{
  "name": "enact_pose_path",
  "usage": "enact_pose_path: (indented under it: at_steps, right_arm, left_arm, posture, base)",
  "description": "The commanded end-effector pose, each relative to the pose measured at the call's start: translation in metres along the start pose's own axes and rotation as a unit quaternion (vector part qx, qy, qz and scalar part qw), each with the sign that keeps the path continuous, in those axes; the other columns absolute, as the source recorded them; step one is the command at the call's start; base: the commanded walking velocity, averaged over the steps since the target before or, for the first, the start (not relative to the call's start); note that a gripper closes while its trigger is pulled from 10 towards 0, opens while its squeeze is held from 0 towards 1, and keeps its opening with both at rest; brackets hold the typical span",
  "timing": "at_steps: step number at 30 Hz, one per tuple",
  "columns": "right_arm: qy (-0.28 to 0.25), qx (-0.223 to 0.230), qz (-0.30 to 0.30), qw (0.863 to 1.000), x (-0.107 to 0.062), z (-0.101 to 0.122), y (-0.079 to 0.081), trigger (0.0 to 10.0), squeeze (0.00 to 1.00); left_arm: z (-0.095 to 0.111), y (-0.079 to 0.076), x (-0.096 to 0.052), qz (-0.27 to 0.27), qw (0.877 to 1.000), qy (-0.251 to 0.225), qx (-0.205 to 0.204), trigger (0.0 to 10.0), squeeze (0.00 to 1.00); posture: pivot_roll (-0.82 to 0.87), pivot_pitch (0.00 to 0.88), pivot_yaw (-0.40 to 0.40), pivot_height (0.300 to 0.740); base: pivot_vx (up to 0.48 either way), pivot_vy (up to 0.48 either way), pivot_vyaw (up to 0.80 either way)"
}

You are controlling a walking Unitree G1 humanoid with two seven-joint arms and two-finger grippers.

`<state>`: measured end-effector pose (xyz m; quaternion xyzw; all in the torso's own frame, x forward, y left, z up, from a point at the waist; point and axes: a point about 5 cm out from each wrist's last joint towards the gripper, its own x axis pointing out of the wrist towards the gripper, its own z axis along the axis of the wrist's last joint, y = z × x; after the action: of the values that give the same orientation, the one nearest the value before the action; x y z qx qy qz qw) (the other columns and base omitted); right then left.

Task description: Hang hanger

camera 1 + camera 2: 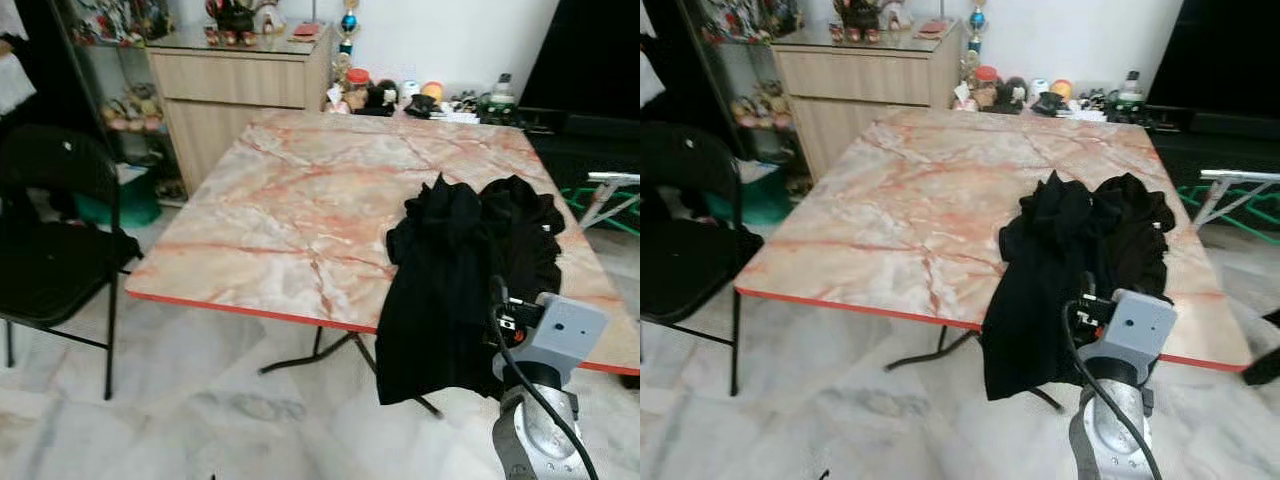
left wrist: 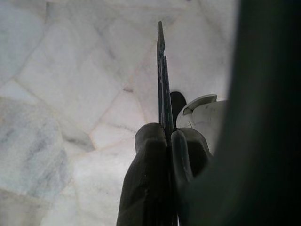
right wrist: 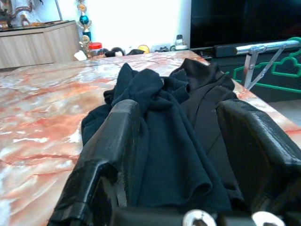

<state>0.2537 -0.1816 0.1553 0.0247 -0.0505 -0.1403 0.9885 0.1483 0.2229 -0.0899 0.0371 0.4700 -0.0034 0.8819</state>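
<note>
A black garment [image 1: 460, 280] lies crumpled on the right side of the marble table [image 1: 290, 210], and part of it hangs over the near edge. My right gripper [image 3: 181, 113] is open well above the table near that edge, with the cloth below and beyond the fingers [image 3: 113, 141]. The right wrist [image 1: 550, 340] shows low in the eye views. Green hangers [image 3: 277, 63] hang by a metal bar [image 3: 254, 47] to the right of the table. My left gripper [image 2: 165, 136] hangs shut over the floor.
A black folding chair [image 1: 50, 240] stands at the table's left. A wooden cabinet [image 1: 235, 90] and small clutter [image 1: 400, 95] are behind the table's far edge. A dark screen [image 1: 590, 60] fills the back right. The floor is pale marble [image 1: 200, 400].
</note>
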Motion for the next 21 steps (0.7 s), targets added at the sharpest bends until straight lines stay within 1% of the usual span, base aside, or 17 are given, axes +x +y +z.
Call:
enact_pose_path:
  at_steps: [1,4,6,7,14,17,21]
  right_arm:
    - [-0.002,-0.001,0.0,1.0,0.0012,0.0009,0.001,10.0,0.0]
    - [-0.003,0.001,0.0,1.0,0.0012,0.0011,0.0015,10.0,0.0]
    - [-0.004,0.003,-0.002,1.0,0.0011,0.0013,0.0014,10.0,0.0]
    - [-0.004,0.004,-0.006,1.0,0.0007,0.0009,0.0004,10.0,0.0]
    - [-0.003,0.002,-0.024,1.0,0.0008,0.0007,-0.0041,10.0,0.0]
    - [-0.003,0.008,-0.029,1.0,0.0018,0.0002,-0.005,10.0,0.0]
    - [-0.008,0.006,-0.018,1.0,0.0028,0.0015,-0.0003,10.0,0.0]
  left_arm:
    - [-0.0037,-0.0032,-0.0001,-0.006,1.0,0.009,0.005,10.0,0.0]
    - [-0.0037,-0.0035,-0.0001,-0.008,1.0,0.011,0.015,10.0,0.0]
    - [-0.0044,-0.0042,-0.0001,-0.009,1.0,0.012,0.016,10.0,0.0]
    - [-0.005,-0.0049,-0.0002,-0.009,1.0,0.012,0.008,10.0,0.0]
    - [-0.0054,-0.0054,-0.0001,-0.011,1.0,0.014,0.011,10.0,0.0]
    - [-0.0059,-0.0055,-0.0002,-0.01,1.0,0.015,0.01,10.0,0.0]
    - [-0.0054,-0.0058,0.0001,-0.011,1.0,0.016,0.007,10.0,0.0]
  posture:
    - [0.05,0.063,-0.017,0.74]
    - [0.05,0.064,-0.018,0.74]
    - [0.05,0.065,-0.019,0.74]
    - [0.05,0.069,-0.019,0.74]
    - [0.05,0.076,-0.018,0.74]
    - [0.05,0.077,-0.018,0.74]
    - [0.05,0.077,-0.017,0.74]
  base:
    - [0.0,0.0,0.0]
    - [0.0,0.0,0.0]
    - [0.0,-0.412,0.0]
    - [0.0,-0.416,0.0]
    - [0.0,-0.418,0.0]
    - [0.0,-0.42,0.0]
    - [0.0,-0.419,0.0]
